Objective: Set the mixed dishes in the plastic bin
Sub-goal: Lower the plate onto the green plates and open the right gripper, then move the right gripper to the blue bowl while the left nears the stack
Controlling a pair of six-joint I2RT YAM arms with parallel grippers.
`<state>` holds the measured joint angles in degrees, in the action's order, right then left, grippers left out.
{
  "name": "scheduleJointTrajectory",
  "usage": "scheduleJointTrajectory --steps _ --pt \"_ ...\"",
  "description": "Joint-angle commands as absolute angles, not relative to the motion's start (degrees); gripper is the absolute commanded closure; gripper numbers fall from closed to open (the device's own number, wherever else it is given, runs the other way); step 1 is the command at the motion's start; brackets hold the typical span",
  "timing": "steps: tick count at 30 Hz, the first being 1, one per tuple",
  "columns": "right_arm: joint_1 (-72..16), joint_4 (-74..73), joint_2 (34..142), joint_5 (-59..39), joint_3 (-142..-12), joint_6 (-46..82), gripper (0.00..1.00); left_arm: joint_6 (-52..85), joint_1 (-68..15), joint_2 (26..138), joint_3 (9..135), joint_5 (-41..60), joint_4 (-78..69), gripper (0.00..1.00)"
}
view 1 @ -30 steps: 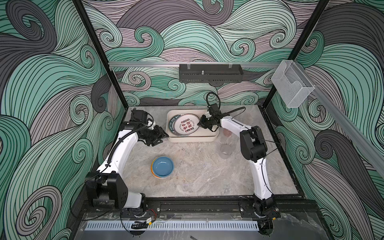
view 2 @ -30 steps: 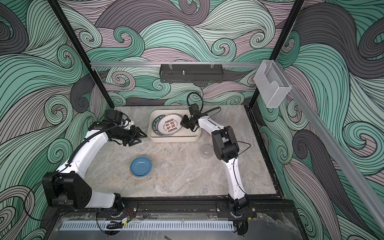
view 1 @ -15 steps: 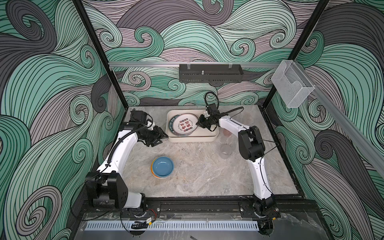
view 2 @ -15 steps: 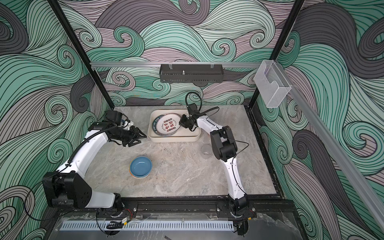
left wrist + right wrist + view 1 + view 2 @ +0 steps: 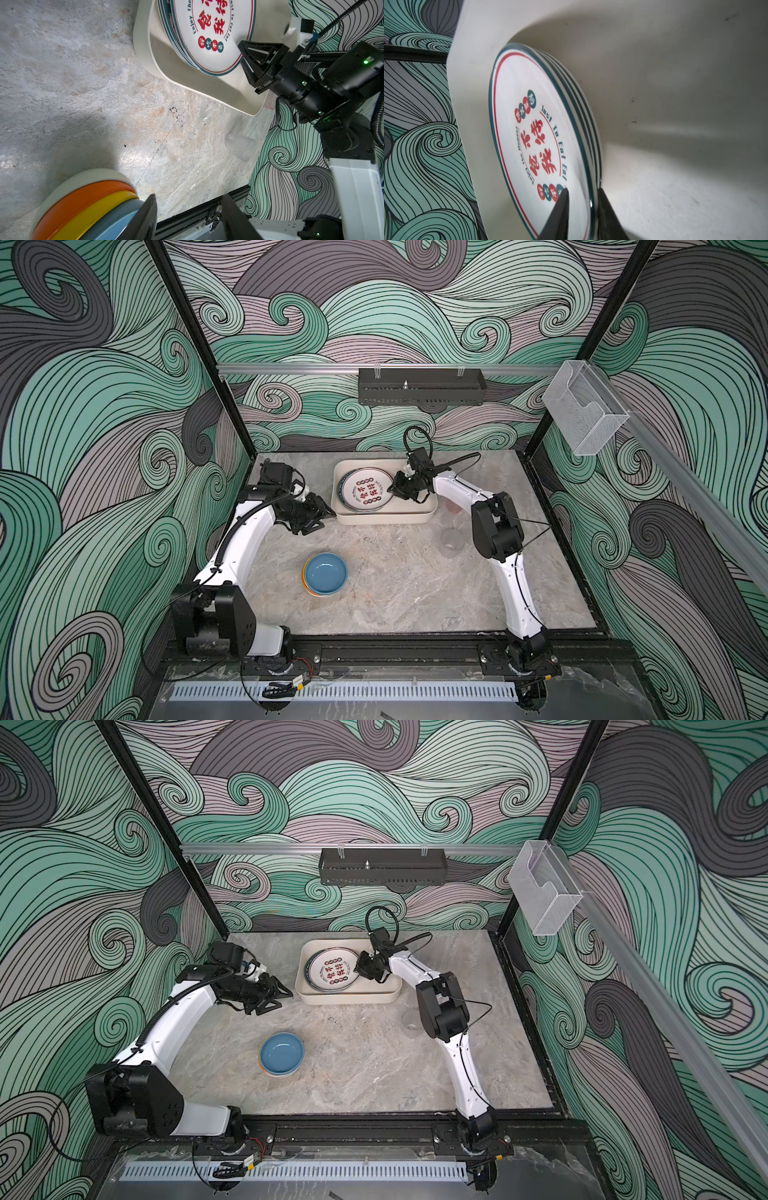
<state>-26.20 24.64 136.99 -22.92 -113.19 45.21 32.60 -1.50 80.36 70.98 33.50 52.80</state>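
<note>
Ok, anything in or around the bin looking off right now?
The plates in the bin sit fanned, rims stepped rather than flush, right gripper straddling the top rim. Dark specks dot the table beside it.

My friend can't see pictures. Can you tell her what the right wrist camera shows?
A stack of white plates with red characters sits in the cream bin. The right gripper straddles the top one's rim, with its two black fingers a little apart, one over the plate's face and one outside the rim.
</note>
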Motion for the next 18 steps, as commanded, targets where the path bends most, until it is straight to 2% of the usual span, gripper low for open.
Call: scheduleJointTrajectory --steps 1,9,18 --pt "-26.7 27.5 138.3 -22.7 -116.2 43.8 0.69 31.9 -0.9 78.9 70.2 34.2 53.3 0.47" --pt "-28.1 32.6 138.3 -21.7 -119.0 40.4 0.59 31.4 -0.1 77.5 69.0 34.1 53.9 0.47" --pt "-28.0 36.4 135.0 -19.0 -116.5 36.9 0.55 30.7 0.8 75.2 67.3 33.7 55.1 0.47"
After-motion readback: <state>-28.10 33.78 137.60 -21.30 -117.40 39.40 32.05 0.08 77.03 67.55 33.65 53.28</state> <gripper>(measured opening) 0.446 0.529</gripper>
